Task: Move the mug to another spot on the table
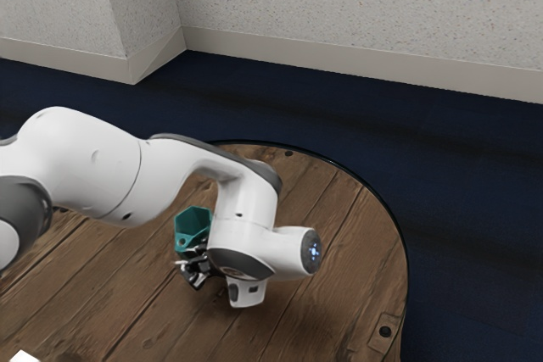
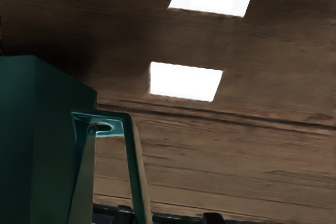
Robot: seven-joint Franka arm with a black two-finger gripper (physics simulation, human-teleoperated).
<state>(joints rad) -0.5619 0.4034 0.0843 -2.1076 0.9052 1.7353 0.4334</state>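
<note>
Mug (image 2: pixel 37 145) sits right by my gripper (image 1: pixel 196 270)

It is near the middle of the round wooden table (image 1: pixel 339 235), its handle (image 2: pixel 113 171) close to the gripper. I cannot tell if the gripper is open or holds anything. I think this is the grab step. Next comes a firm hold, then a lift.
</note>
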